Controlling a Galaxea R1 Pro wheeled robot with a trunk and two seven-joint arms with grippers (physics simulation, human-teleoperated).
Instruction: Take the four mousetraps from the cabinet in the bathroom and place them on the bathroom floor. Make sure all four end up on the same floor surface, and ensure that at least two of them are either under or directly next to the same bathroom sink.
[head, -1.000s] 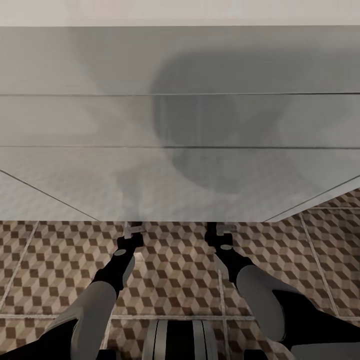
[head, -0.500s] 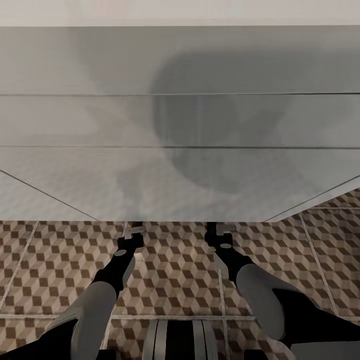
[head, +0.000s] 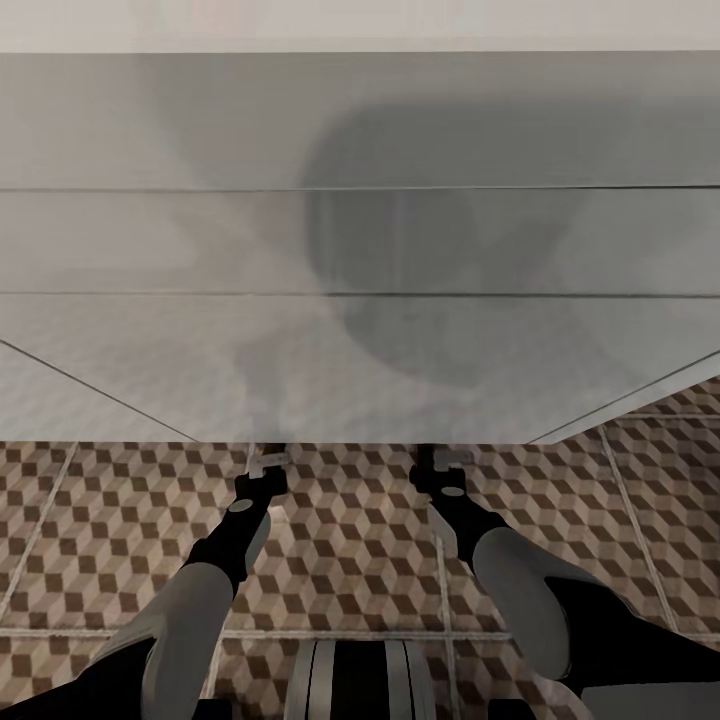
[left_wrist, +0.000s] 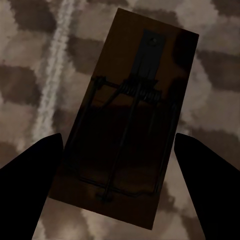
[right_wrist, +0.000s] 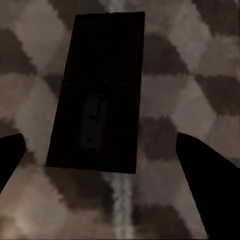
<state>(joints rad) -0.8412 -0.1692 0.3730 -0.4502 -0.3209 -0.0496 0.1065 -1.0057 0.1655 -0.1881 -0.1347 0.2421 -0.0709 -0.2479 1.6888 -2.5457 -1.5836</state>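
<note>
Nothing has moved: both tools hang spread wide over the cube-patterned brown tile floor (head: 350, 560), left tool (left_wrist: 117, 165) above one flat wooden mousetrap (left_wrist: 127, 120), right tool (right_wrist: 100, 165) above another dark mousetrap (right_wrist: 100, 90).

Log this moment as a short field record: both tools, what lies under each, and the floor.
left tool: open, fingers spread wide, hanging above a mousetrap
left mousetrap: flat on the tiles, wire side up, ungripped
right tool: open, hanging above another mousetrap
right mousetrap: flat on the tiles, dark in shadow, ungripped
bathroom floor: cube-pattern tiles, pale grout
ahead: pale grey panelled surface, identity unclear
</note>
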